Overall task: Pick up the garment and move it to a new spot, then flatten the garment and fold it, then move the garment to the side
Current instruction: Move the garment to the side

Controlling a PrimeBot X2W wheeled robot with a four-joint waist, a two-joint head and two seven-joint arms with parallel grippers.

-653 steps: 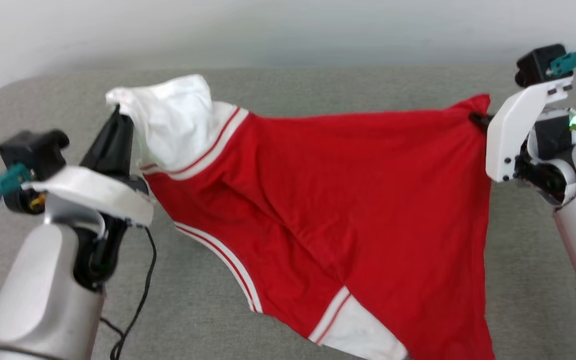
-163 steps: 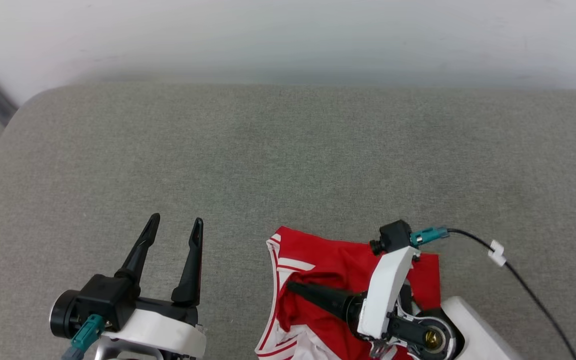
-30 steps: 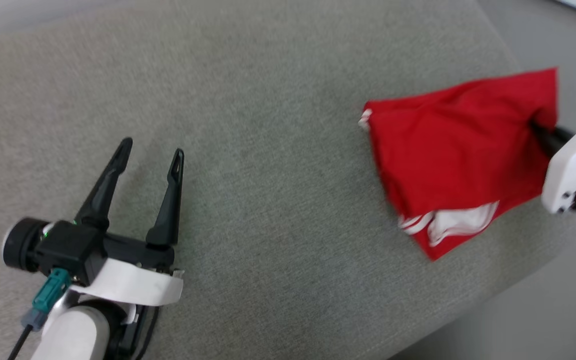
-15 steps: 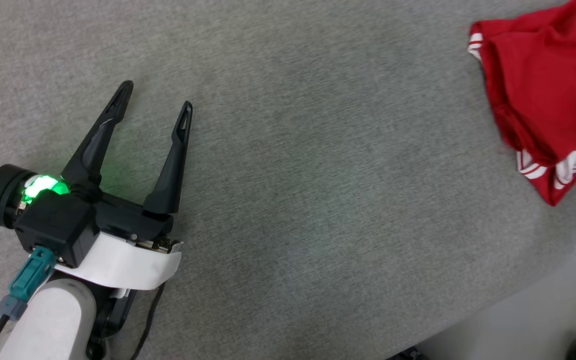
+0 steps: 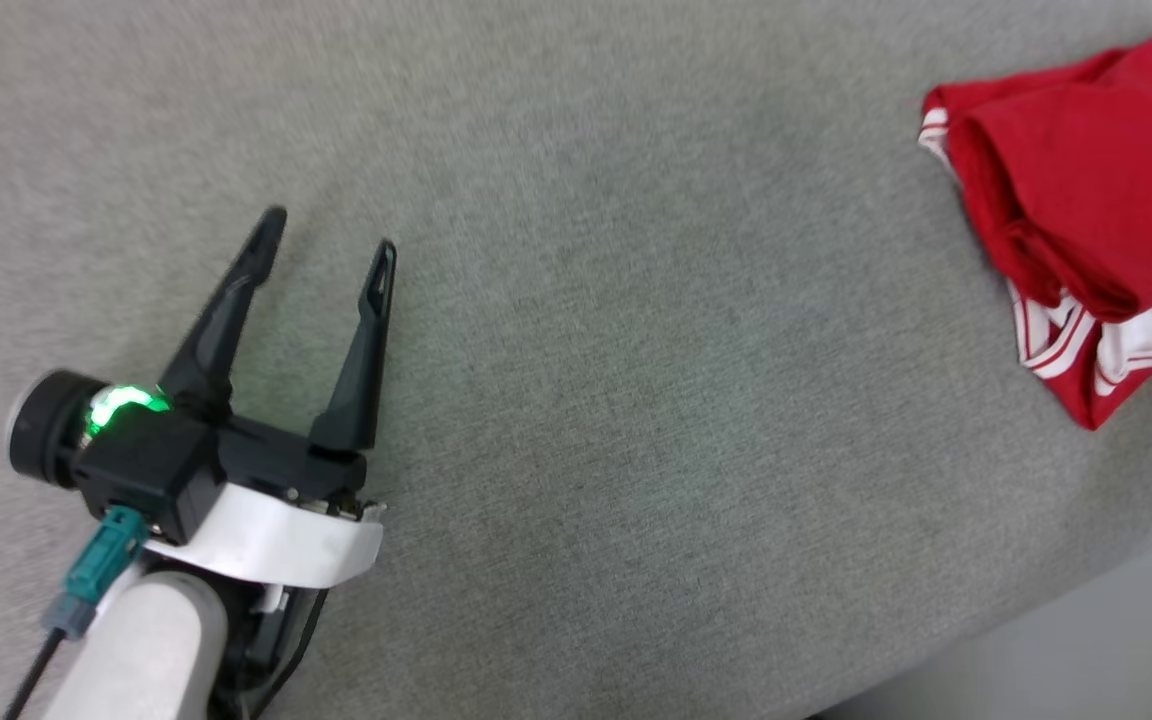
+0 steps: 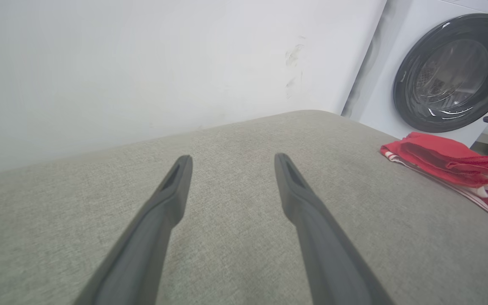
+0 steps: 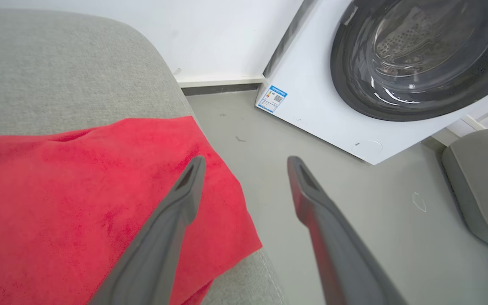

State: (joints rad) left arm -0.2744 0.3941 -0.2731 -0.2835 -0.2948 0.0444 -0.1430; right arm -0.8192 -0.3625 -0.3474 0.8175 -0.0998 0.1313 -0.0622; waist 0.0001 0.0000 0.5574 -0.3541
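The garment [image 5: 1086, 210], red with white striped trim, lies folded in a bundle near the right end of the grey cushioned surface [image 5: 586, 350]. It also shows low at the right of the left wrist view, garment [image 6: 447, 163]. My left gripper [image 5: 326, 235] rests open over bare cushion, far to the garment's left, its jaws wide apart with nothing between them [image 6: 232, 157]. In the right wrist view my right gripper [image 7: 244, 160] stands open above the garment's outer edge [image 7: 79, 190], one finger over the red cloth and the other over the floor, holding nothing.
A white washing machine [image 7: 375, 63] with a dark round door stands on the grey floor [image 7: 269, 140] past the cushion's right end. A grey rounded object [image 7: 481, 186] sits on the floor beside it. A white wall [image 6: 142, 63] runs behind the cushion.
My right gripper has opened and let go of the garment, which now lies on the cushion's right end. The head view has shifted. The left gripper stays open.
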